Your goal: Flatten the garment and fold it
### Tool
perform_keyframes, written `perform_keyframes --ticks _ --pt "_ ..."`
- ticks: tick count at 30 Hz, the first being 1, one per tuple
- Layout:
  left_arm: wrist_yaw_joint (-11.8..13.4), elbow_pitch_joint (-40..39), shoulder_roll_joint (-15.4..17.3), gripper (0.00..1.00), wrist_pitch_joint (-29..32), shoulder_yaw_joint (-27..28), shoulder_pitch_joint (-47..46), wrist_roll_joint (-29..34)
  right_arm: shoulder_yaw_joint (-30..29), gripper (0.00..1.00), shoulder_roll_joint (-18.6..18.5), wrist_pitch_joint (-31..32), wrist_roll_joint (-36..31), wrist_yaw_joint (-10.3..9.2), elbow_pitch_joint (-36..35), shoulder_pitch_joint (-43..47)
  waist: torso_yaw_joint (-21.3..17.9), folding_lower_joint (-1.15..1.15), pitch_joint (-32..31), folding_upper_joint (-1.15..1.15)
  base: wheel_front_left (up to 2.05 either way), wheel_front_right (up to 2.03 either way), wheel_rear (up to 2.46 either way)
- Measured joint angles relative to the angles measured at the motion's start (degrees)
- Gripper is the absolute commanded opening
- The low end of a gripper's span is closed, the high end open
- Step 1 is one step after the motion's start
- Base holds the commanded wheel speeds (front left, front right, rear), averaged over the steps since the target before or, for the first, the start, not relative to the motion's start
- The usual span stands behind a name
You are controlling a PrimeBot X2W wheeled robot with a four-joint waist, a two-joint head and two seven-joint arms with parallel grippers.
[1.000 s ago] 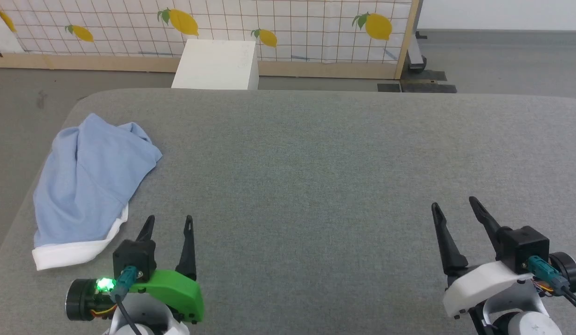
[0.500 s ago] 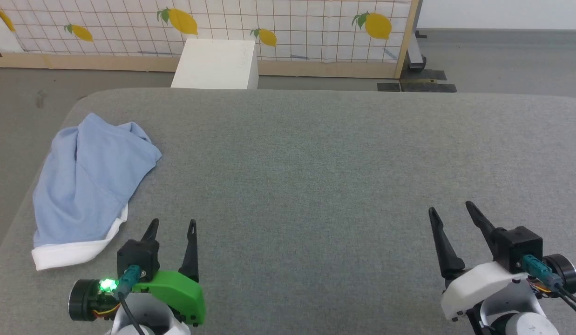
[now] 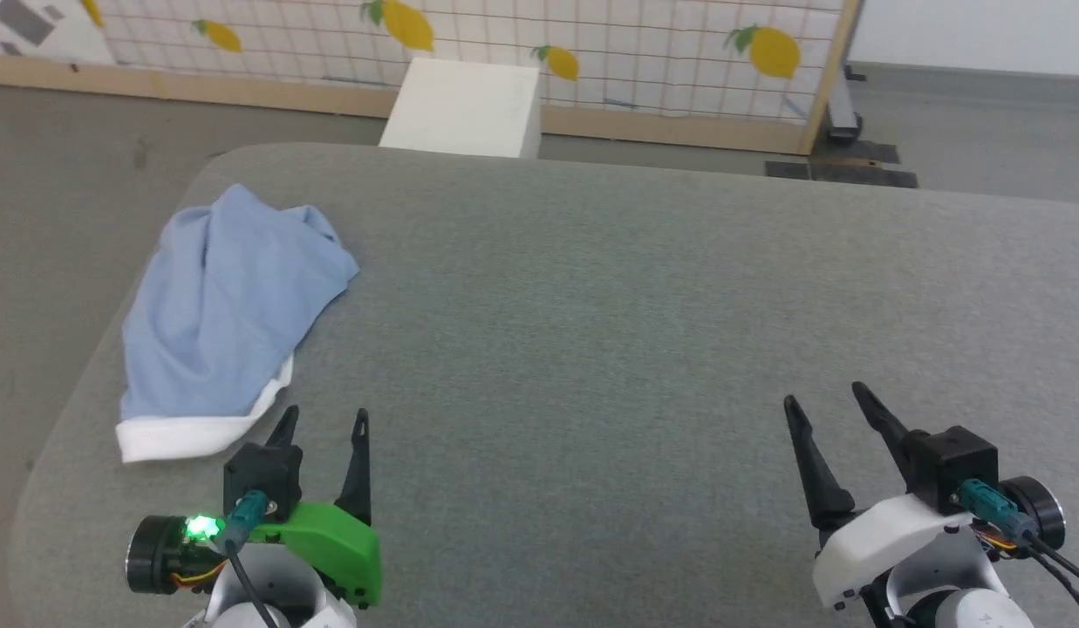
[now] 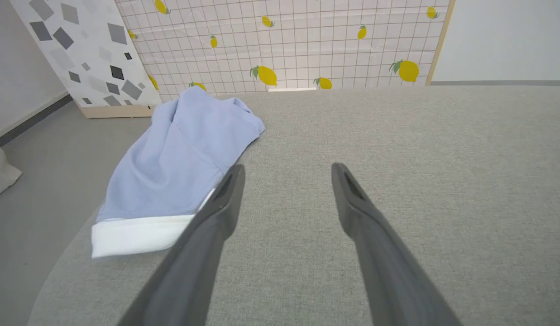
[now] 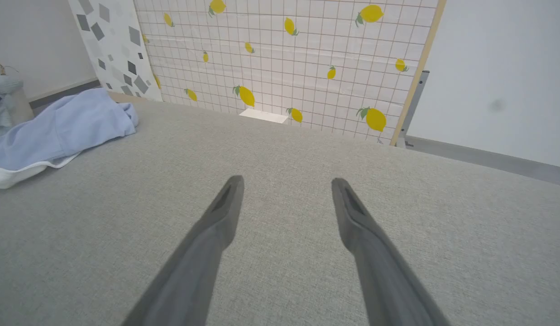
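The garment [image 3: 229, 305] is a light blue knit shirt lying bunched near the left edge of the grey padded table [image 3: 591, 305], with a white band along its near end. It also appears as the garment [image 4: 180, 158] in the left wrist view and the garment [image 5: 58, 131] at the far left of the right wrist view. My left gripper [image 3: 323, 417] is open, just right of and nearer than the white band, apart from the cloth. My right gripper [image 3: 825, 394] stands open at the lower right, holding nothing.
A white box [image 3: 465, 106] stands on the floor beyond the table's far edge. Behind it runs a lemon-print grid panel [image 3: 591, 44] on a wooden frame. The table's rounded left corner [image 3: 77, 419] lies close to the garment. Grey floor [image 3: 59, 174] surrounds the table.
The whole head view has shifted right, so the camera has turned left. Both grippers stay open, and the garment lies as before.
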Motion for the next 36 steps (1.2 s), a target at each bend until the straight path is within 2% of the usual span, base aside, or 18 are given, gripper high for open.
perform_keyframes --ticks 14,22,28,36 --pt "0.8 1.4 2.1 1.00 -0.4 -1.1 -2.1 0.0 1.6 1.00 -0.2 0.6 2.2 0.00 -0.4 1.6 9.4 0.00 -0.5 0.00 0.00 0.00 0.00" --pt "1.3 1.7 2.2 1.00 -0.6 -2.6 -2.0 0.0 2.0 1.00 -0.1 1.1 3.3 0.00 -0.6 1.9 14.4 0.00 -1.0 0.00 0.00 0.00 0.00" --pt "1.8 1.5 2.1 1.00 -0.9 -3.0 -1.9 0.0 2.4 1.00 0.1 1.1 3.3 0.00 -0.6 2.5 16.6 0.00 -1.2 0.00 0.00 0.00 0.00" --pt "2.2 1.5 2.4 1.00 -0.9 -3.1 -2.0 0.0 2.7 1.00 0.2 1.1 3.3 0.00 -0.6 2.5 17.1 0.00 -1.5 0.00 0.00 0.00 0.00"
